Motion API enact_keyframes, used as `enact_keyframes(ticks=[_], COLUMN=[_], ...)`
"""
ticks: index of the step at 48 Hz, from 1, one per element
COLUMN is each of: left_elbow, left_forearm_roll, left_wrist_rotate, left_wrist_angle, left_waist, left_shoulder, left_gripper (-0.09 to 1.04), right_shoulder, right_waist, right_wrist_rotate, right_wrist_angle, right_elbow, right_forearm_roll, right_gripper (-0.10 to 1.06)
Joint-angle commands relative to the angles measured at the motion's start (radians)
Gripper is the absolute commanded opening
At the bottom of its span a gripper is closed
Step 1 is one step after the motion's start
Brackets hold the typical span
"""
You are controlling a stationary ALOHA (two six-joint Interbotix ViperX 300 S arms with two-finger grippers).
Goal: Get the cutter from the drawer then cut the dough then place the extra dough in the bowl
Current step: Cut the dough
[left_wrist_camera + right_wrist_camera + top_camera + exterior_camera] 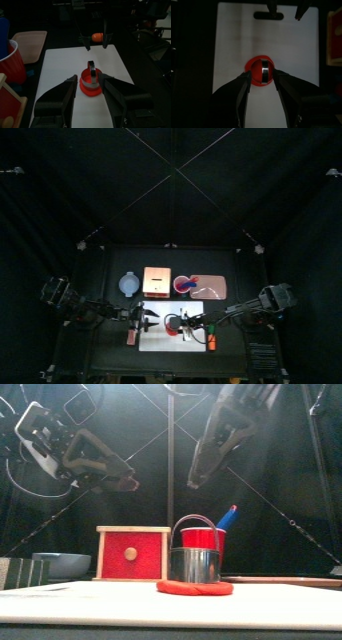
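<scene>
1. While the cutter (195,564) stands upright on the dough (195,588), mid-board (238,40), I judge the cutting step in hand; the fetch from the drawer looks done.
2. Left gripper (89,79): jaws apart, empty, raised near the cutter.
3. Right gripper (264,73): jaws apart, holding nothing, raised with the cutter in line between them.
4. Next move, in my view: come down on the cutter, press it through, lift it clear, then carry the outer dough to the bowl (60,564) at back left.
</scene>
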Motion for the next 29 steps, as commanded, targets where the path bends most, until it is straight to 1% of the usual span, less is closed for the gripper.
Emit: enact_keyframes(ticks=[1, 4, 10, 17, 24, 26, 29], left_elbow=[-0.04, -0.044, -0.057, -0.063, -0.064, -0.064, -0.069], left_forearm_roll=[0.0, 0.0, 0.0, 0.0, -0.002, -0.002, -0.002], left_wrist_rotate=[0.006, 0.008, 0.009, 0.006, 0.008, 0.006, 0.006], left_wrist_angle=[-0.011, -0.011, -0.012, -0.043, -0.14, -0.164, -0.202], left_waist=[0.002, 0.003, 0.003, 0.0, -0.011, -0.017, -0.026], left_shoulder=[0.012, 0.02, 0.037, 0.054, 0.097, 0.112, 0.144], left_gripper=[0.78, 0.78, 0.78, 0.78, 0.78, 0.78, 0.78], right_shoulder=[-0.095, -0.137, -0.186, -0.178, -0.121, -0.104, -0.074], right_waist=[-0.018, -0.035, -0.048, -0.067, -0.091, -0.097, -0.098], right_wrist_rotate=[0.003, 0.006, -0.003, -0.017, -0.067, -0.084, -0.124], right_wrist_angle=[-0.183, -0.299, -0.526, -0.692, -0.818, -0.854, -0.917], right_elbow=[0.118, 0.201, 0.339, 0.43, 0.465, 0.466, 0.472], right_forearm_roll=[-0.008, -0.003, -0.008, -0.009, 0.003, 0.017, 0.057], right_gripper=[0.78, 0.78, 0.78, 0.78, 0.78, 0.78, 0.78])
